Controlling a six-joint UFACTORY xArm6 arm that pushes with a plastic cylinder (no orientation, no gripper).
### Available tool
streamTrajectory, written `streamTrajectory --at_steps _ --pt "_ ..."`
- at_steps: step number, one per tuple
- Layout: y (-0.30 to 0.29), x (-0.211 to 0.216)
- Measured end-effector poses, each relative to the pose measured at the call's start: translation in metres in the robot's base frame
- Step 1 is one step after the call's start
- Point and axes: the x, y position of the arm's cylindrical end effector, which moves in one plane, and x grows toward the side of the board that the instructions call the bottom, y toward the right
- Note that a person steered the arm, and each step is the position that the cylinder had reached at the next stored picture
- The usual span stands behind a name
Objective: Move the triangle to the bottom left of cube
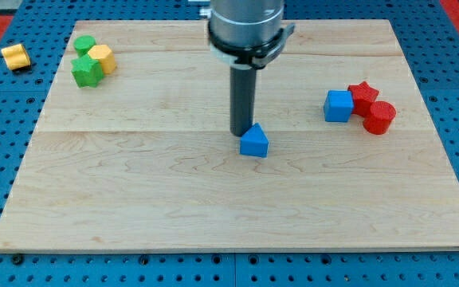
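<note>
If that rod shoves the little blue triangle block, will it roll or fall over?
Probably neither: the blue triangle sits on a flat base, so it should slide across the smooth wooden board. My tip touches its upper-left edge, off-centre, so it may twist.

triangle (pixel 254 142) mid-board, my tip (pixel 241 133) touching its upper-left, cube (pixel 339 106) right

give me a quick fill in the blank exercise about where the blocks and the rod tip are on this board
1. My tip stands just to the view's upper left of the blue ____.
2. The blue cube touches a red star on the view's ____.
3. The red cylinder lies toward the view's ____ from the red star.
4. The yellow block off the board lies at the view's top ____.

Missing words: triangle; right; bottom; left
</note>
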Motion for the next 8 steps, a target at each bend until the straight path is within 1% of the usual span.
streamTrajectory --at_steps 1,2,3,4,5,6,7,8 --pt "0.037 0.014" --pt "0.006 0.037" --pt "0.02 0.066" --pt "0.069 0.077" --pt "0.093 0.009" --pt "0.075 0.027" --pt "0.048 0.071" --pt "0.026 0.037"
